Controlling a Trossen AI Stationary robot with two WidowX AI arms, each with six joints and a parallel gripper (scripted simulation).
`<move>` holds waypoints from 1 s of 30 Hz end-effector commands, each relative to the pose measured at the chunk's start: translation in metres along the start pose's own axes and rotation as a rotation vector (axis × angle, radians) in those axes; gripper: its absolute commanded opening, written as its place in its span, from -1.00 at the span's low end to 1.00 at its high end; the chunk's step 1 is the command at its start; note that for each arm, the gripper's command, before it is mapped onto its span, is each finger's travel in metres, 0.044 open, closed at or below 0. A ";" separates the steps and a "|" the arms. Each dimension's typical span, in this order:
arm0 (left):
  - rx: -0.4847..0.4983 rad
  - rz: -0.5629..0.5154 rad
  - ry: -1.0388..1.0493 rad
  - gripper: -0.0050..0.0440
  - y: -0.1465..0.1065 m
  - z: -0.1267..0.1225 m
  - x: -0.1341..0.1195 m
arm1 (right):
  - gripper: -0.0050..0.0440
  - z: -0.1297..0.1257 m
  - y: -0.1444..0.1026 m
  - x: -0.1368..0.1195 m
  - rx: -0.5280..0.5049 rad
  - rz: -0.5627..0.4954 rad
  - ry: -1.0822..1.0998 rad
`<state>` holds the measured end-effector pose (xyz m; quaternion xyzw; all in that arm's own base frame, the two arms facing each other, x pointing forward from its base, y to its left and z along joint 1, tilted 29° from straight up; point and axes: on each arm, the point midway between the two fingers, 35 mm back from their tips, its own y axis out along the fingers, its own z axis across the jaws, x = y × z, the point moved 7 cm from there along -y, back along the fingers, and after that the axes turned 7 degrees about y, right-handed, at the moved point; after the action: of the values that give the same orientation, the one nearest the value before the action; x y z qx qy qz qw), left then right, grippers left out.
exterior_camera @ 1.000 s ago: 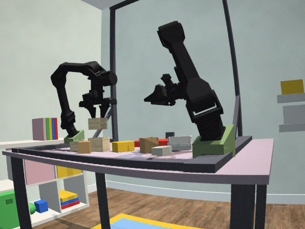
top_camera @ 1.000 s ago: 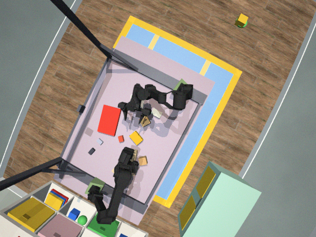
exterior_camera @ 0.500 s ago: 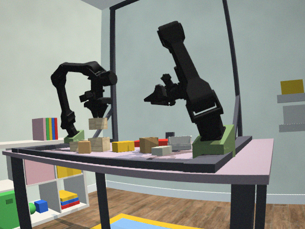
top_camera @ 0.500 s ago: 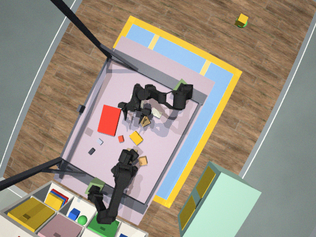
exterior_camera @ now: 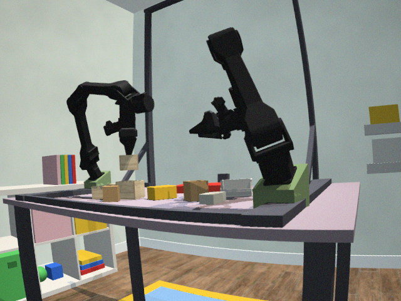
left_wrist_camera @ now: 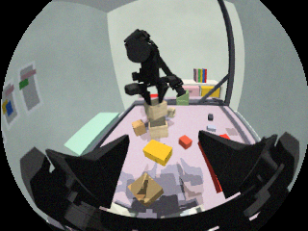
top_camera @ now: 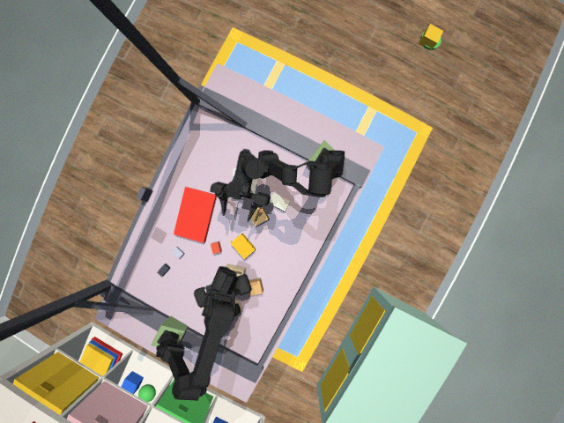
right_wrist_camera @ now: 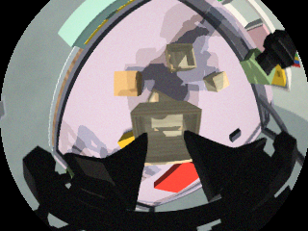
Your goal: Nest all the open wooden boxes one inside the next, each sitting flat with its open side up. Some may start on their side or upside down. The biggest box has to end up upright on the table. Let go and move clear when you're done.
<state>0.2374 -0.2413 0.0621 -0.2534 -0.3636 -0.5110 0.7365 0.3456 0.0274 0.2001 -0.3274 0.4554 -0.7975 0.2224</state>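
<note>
Exterior view: at nine o'clock, your right gripper (exterior_camera: 128,152) (left_wrist_camera: 155,106) (right_wrist_camera: 166,135) holds a pale wooden box (exterior_camera: 128,162) (left_wrist_camera: 156,111) (right_wrist_camera: 166,110) above the table; at eight, a pale open box (top_camera: 236,268) (exterior_camera: 131,189) (left_wrist_camera: 158,130) (right_wrist_camera: 194,58) rests; near centre, your left gripper (top_camera: 237,216) (exterior_camera: 191,132) (left_wrist_camera: 164,137) gapes wide; at six sits a brown open box (top_camera: 259,216) (exterior_camera: 195,190) (left_wrist_camera: 145,189).

You see one pale wooden box (exterior_camera: 128,162) (left_wrist_camera: 156,110) (right_wrist_camera: 166,115) aloft, gripped across its body; a larger pale box (exterior_camera: 131,190) (left_wrist_camera: 158,130) sits open side up on the table, another open box (right_wrist_camera: 181,57) stands separately upright, and a brown box (top_camera: 259,217) (exterior_camera: 195,190) (left_wrist_camera: 145,190) rests well apart, un-nested
</note>
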 end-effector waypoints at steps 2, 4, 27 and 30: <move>0.002 -0.003 -0.012 0.84 -0.001 0.000 0.003 | 0.37 0.003 -0.008 0.001 0.012 0.019 0.190; 0.002 -0.003 -0.012 0.84 -0.001 0.000 0.003 | 0.37 0.003 -0.008 0.001 0.011 0.019 0.259; 0.002 -0.003 -0.012 0.84 -0.001 0.000 0.003 | 0.37 0.001 0.001 0.003 0.005 0.011 0.532; 0.002 -0.003 -0.012 0.84 -0.001 0.000 0.003 | 0.37 0.001 0.006 0.002 0.004 0.007 0.529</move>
<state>0.2374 -0.2413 0.0621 -0.2534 -0.3636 -0.5110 0.7365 0.3452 0.0249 0.1956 -0.1136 0.4972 -0.8547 0.0963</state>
